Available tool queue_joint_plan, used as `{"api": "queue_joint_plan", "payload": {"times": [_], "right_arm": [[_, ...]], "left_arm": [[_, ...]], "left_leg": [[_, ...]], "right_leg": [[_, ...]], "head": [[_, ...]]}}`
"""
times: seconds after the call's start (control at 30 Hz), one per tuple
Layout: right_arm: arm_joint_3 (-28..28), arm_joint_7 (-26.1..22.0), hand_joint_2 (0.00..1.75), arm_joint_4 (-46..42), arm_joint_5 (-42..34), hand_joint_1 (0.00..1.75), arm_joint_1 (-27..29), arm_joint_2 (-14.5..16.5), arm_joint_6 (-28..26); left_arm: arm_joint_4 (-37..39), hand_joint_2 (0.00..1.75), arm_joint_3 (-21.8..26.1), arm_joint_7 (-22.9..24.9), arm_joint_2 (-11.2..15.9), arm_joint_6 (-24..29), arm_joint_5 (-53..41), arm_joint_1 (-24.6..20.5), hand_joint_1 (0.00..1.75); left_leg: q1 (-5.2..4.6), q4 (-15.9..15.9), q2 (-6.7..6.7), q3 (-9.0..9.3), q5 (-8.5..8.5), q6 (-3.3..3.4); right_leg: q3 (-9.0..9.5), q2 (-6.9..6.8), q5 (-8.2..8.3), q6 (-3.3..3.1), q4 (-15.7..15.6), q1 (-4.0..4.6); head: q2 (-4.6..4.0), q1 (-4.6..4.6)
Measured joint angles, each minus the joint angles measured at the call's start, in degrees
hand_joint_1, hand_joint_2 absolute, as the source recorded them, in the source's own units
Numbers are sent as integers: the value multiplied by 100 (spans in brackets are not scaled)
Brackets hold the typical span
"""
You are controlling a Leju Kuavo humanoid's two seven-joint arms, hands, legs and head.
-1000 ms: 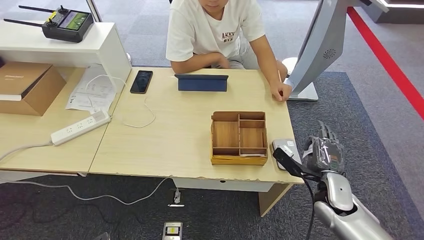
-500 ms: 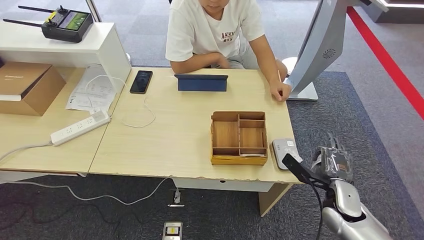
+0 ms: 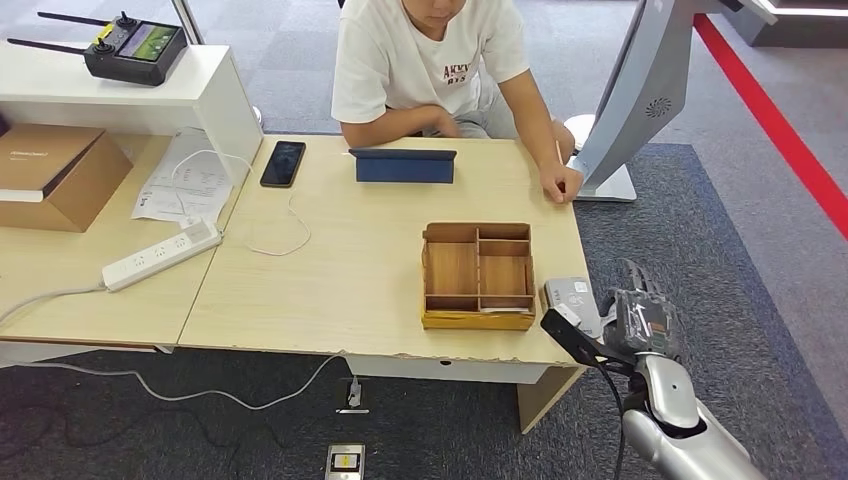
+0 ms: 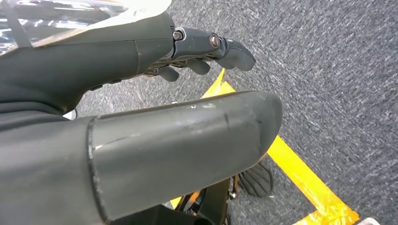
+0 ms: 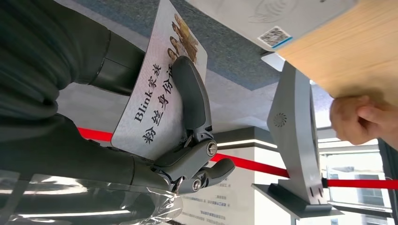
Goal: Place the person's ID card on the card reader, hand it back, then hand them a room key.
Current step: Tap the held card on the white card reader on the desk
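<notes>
My right hand (image 3: 640, 318) hovers just off the table's front right corner, beside the grey card reader (image 3: 572, 297) that lies there. In the right wrist view it grips the person's ID card (image 5: 159, 84), white with printed text and a photo, pinned under a dark finger (image 5: 192, 98). The card is close to the card reader (image 5: 281, 14) but apart from it. The person (image 3: 430, 60) sits at the far side with one hand (image 3: 562, 183) resting on the table. My left hand (image 4: 206, 47) hangs over grey carpet, holding nothing, fingers spread.
A wooden compartment box (image 3: 478, 275) stands left of the reader. A dark tablet (image 3: 403, 165) and a phone (image 3: 283, 162) lie at the far edge. A power strip (image 3: 160, 255) and cardboard box (image 3: 50, 170) sit on the left desk. A grey kiosk stand (image 3: 640, 90) rises at the right.
My right hand with the card dropped down and to the right, then came back left toward the card reader. The person and the table things stay as they were.
</notes>
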Motion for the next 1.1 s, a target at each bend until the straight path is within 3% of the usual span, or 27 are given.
{"api": "queue_joint_plan", "payload": {"times": [0.27, 0.53, 0.73, 1.1], "right_arm": [[159, -163, 175, 17, 54, 175, -298, 354, 8], [193, -181, 175, 34, 64, 175, -369, 426, 33], [402, -205, 175, 395, -142, 175, -583, 710, 299], [459, -160, 175, 991, -422, 175, -607, 756, 197]], "left_arm": [[139, 0, -184, 94, 4, 90, -35, -37, 0], [158, 0, -233, 101, 8, 97, -43, -43, 0], [215, 0, -508, 54, 44, 15, -47, -57, 0], [215, 0, -676, -102, 11, 34, 83, -57, 0]], "left_leg": [[0, 0, 0, 1, 1, 0], [0, 0, 0, 1, 1, 0], [0, 1, -1, 1, 1, 0], [0, 1, 0, 1, 1, 0]], "right_leg": [[-1, 0, 0, 0, 1, 0], [0, 0, 0, 0, 1, 0], [-2, 0, 0, 0, 0, 0], [-3, 0, 0, 0, 0, 0]], "head": [[0, -1], [0, -1], [0, 0], [0, 0]]}}
